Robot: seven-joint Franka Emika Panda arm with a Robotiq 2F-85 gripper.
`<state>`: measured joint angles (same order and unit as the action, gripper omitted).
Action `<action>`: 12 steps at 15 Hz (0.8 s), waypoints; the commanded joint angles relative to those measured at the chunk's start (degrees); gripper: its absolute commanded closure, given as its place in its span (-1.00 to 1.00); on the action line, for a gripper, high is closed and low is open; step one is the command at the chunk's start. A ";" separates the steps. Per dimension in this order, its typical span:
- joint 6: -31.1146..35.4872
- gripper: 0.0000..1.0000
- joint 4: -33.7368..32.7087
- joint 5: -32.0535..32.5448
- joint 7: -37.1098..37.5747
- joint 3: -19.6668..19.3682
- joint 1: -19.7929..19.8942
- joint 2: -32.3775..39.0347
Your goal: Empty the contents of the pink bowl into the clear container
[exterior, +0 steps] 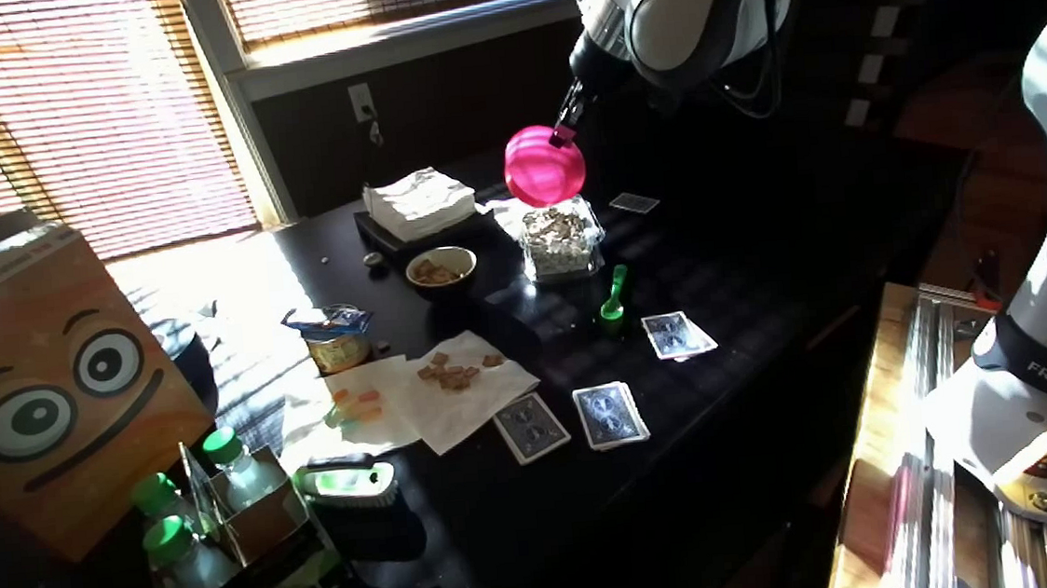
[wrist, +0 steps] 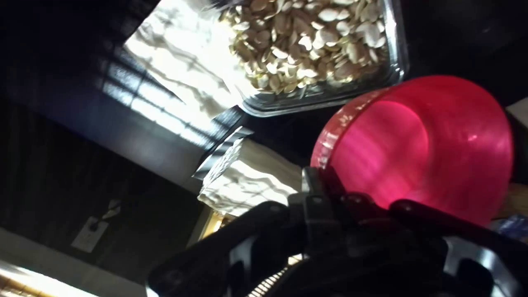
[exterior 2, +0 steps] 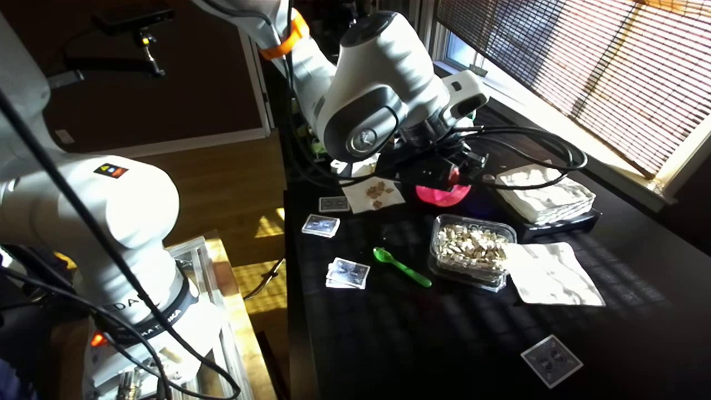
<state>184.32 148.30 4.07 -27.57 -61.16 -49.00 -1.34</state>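
Because no contents show inside the pink bowl (wrist: pixel 420 144), the pour is judged done or nearly so. Pink bowl: one, held aloft above the table (exterior 2: pixel 400 344), tilted well over, its edge clamped between the fingers (wrist: pixel 312 185). Clear plastic container (exterior 2: pixel 465 274): one, below the fingers and near the bowl, filled with pale seeds (wrist: pixel 301 45). Green plastic spoon (exterior 2: pixel 402 268): one, lower than the fingers, near the container. Next move, as judged: a last check for leftovers, then levelling the bowl, setting it aside and parting the fingers.

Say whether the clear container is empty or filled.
Filled: pale seeds lie inside the clear container in the wrist view and both exterior views; exact level unclear.
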 commanded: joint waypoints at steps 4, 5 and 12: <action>-21.07 0.98 0.42 0.64 -7.65 0.51 0.42 -12.23; -23.80 0.98 0.36 0.09 -9.22 0.07 0.08 -13.23; -35.54 0.98 -1.07 -0.16 -15.93 -2.64 -0.90 -11.15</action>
<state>152.19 148.19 4.63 -40.41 -62.09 -48.77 -13.12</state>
